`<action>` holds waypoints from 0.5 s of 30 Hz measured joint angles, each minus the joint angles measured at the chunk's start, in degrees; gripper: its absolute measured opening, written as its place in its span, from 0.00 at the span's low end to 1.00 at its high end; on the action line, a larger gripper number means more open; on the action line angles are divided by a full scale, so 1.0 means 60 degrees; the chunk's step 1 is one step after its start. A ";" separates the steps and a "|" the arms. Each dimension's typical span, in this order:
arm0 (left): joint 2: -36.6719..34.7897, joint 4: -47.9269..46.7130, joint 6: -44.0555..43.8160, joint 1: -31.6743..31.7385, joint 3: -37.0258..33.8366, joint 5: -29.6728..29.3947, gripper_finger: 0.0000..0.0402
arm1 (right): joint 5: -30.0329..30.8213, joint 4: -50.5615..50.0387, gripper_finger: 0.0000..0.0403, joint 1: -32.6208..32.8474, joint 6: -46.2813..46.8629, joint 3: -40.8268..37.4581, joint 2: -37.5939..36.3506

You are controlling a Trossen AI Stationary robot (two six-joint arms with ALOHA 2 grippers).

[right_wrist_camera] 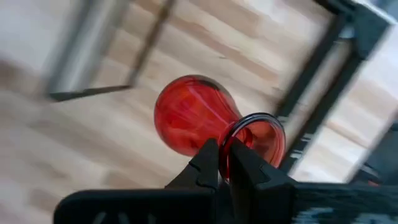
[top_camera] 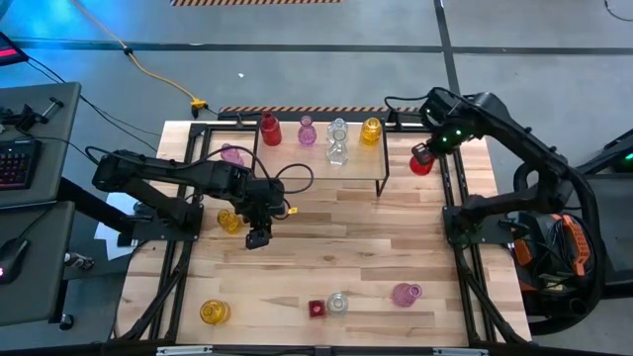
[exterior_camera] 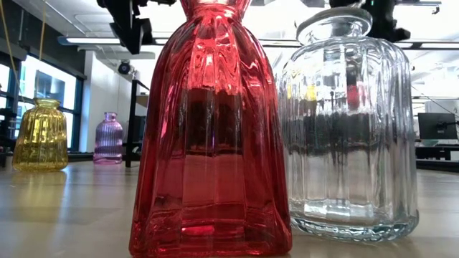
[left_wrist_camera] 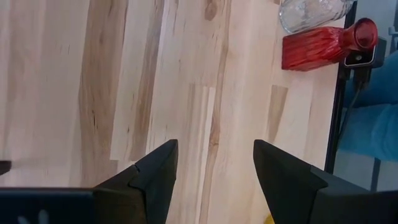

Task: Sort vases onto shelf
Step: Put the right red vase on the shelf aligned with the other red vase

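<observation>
Near edge: yellow vase, red vase, clear vase, pink vase on table. Mid-table: left gripper fingers spread, empty. Far right: right gripper pinched on red vase's rim beside shelf.

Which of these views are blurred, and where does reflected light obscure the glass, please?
Right wrist view: table and frame streak with motion blur, while the red vase pinched by the right tool stays fairly sharp. Low view: ceiling lights reflect on the red vase and clear jar. High and left wrist views look sharp.
</observation>
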 joint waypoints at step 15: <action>-0.0003 0.0750 -0.0005 0.0001 0.0000 0.0009 0.50 | -0.0662 0.0004 0.00 0.2482 0.1721 0.1202 -0.0103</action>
